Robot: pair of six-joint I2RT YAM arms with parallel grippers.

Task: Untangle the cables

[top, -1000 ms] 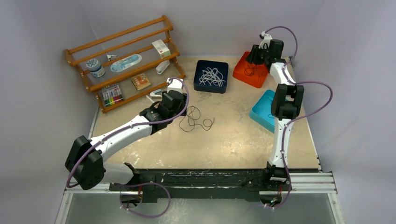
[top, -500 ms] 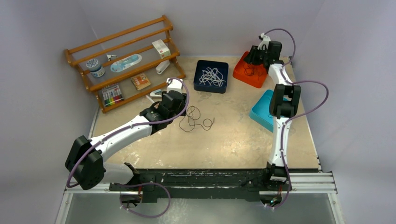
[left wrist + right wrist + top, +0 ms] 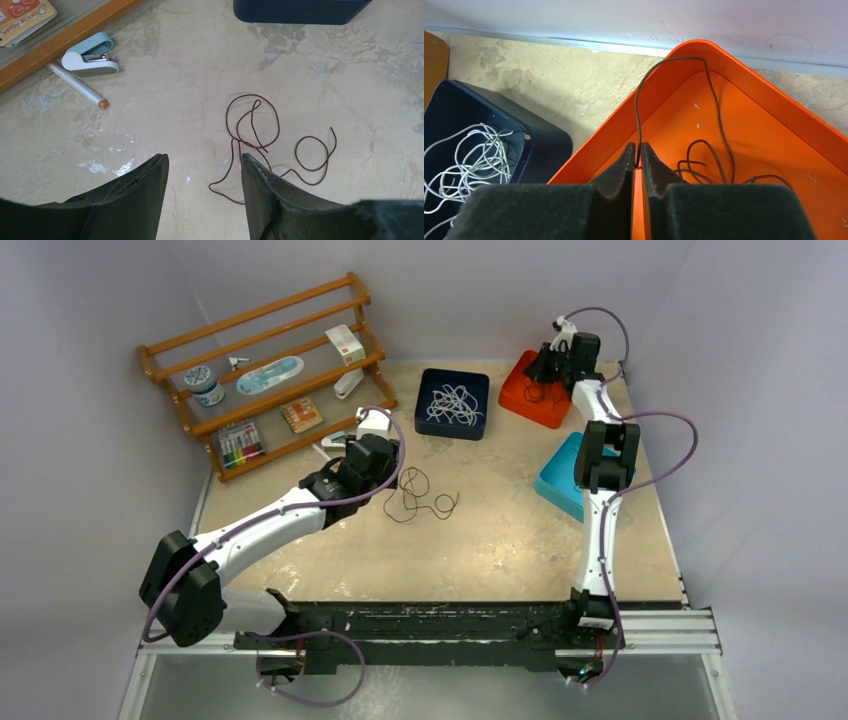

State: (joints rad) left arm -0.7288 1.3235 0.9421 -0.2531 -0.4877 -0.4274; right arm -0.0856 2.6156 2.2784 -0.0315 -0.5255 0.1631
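Reaching deeper over the orange tray [image 3: 774, 92], the right jaws have pinched shut on 1 dark cable [image 3: 637, 115] arching over its rim. Left jaws hang open above the brown cable [image 3: 278, 127] on the desk [image 3: 175, 100]. Lifting could drag the tray's other coils out, or the thin cord could slip free.

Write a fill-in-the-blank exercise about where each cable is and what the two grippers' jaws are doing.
The cables in the dark blue bin are ____.
The right gripper has its jaws shut on a dark cable that trails into the ____ bin.
The left gripper has its jaws ____, with a brown cable lying loose on the table ahead of them.
Missing words: white; orange; open.
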